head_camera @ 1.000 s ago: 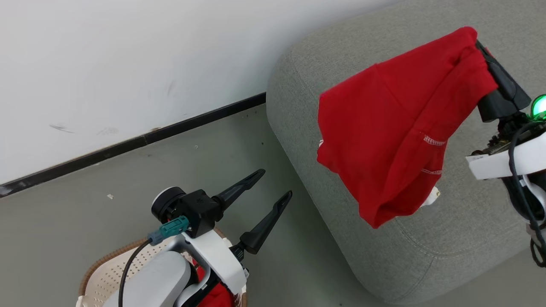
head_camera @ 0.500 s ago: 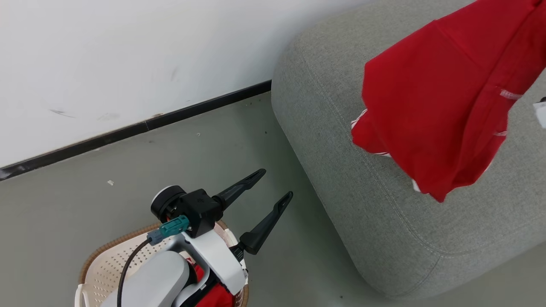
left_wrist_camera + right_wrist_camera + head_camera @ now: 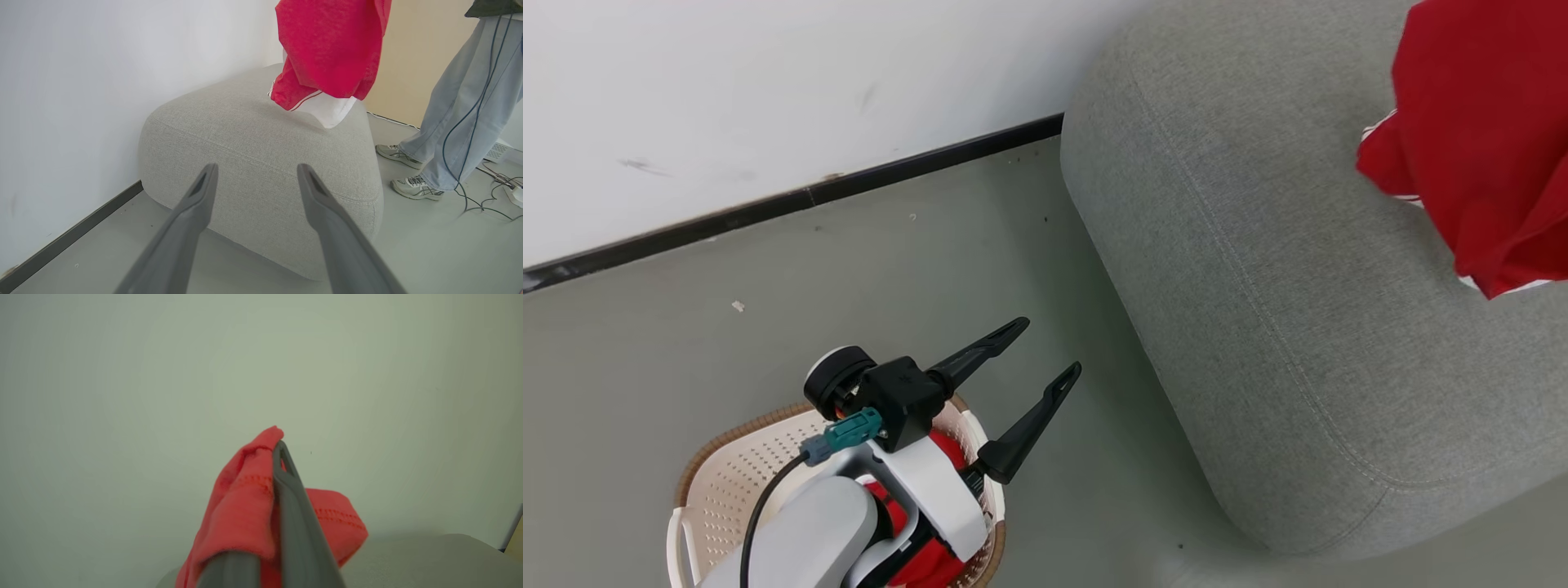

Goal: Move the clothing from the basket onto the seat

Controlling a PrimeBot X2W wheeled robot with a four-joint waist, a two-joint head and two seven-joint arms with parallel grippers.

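Observation:
A red garment (image 3: 1486, 155) with white trim hangs above the grey seat (image 3: 1258, 286) at the head view's right edge. In the right wrist view my right gripper (image 3: 278, 447) is shut on that red clothing (image 3: 245, 506), its fingers draped in the fabric. The left wrist view shows the garment (image 3: 327, 49) dangling over the seat (image 3: 253, 134), its hem just touching the cushion. My left gripper (image 3: 1054, 349) is open and empty above the floor, just past the basket (image 3: 719, 490). More red clothing (image 3: 923, 555) lies in the basket, mostly hidden under my left arm.
A white wall with a dark baseboard (image 3: 849, 184) runs behind the seat and floor. A person's legs (image 3: 461, 114) in light jeans and sneakers stand beside the seat, with cables (image 3: 490, 196) on the floor near them.
The red garment has travelled right and up across the seat, and the right arm has left the head view. The camera has shifted a little. The left gripper stays open in place.

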